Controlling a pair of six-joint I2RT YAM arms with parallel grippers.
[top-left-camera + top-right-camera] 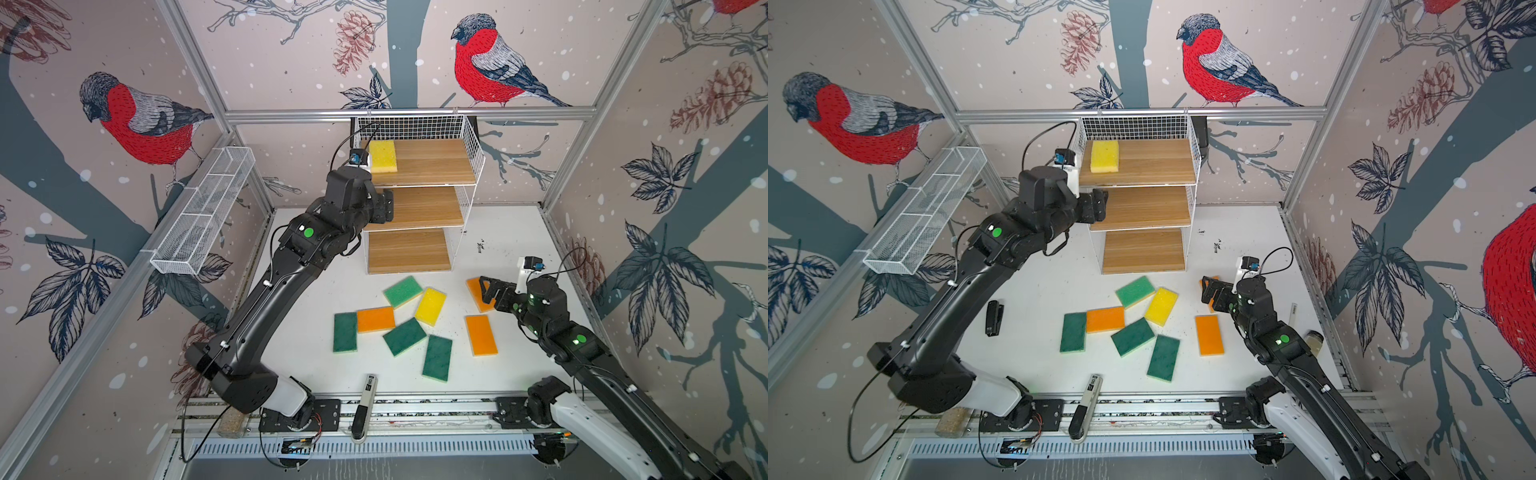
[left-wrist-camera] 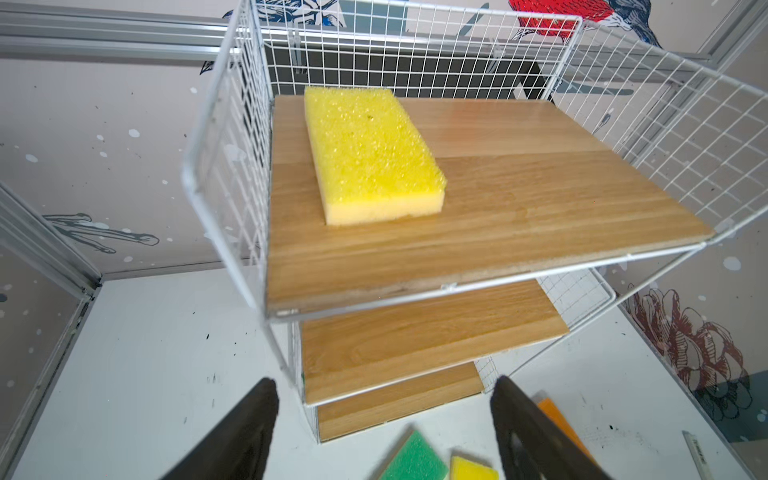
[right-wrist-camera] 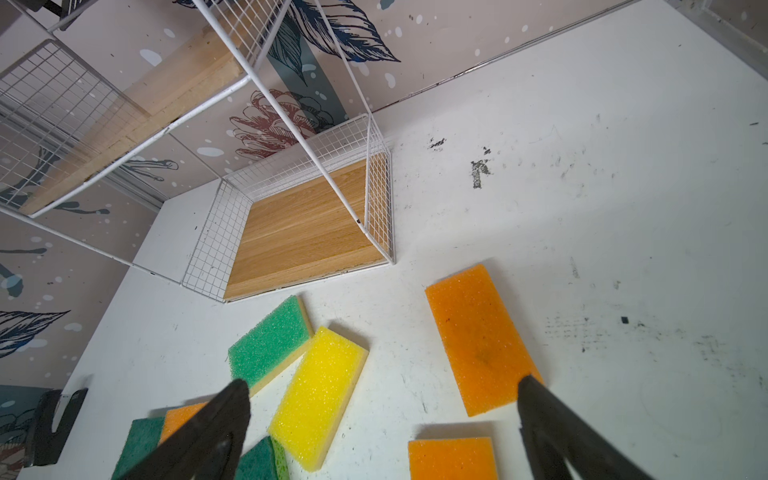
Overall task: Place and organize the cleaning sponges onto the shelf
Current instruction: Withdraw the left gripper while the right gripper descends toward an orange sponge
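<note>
Yellow sponge [image 2: 370, 153] flat on shelf [image 2: 519, 208] top board, by left wire side. Left gripper [image 2: 382, 385] spread, empty, just before shelf. Right gripper [image 3: 383, 382] wide, empty, above orange sponge [image 3: 478, 336] on table [image 3: 623, 208]; other sponges [image 1: 404, 336] scattered nearby. Next, likely: drop, pinch orange one.

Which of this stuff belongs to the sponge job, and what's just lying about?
Job: shelf; yellow sponge on its top board; eight loose sponges on the table.
Lying about: white mesh basket on the side wall; black stapler; utility knife by the front rail.
</note>
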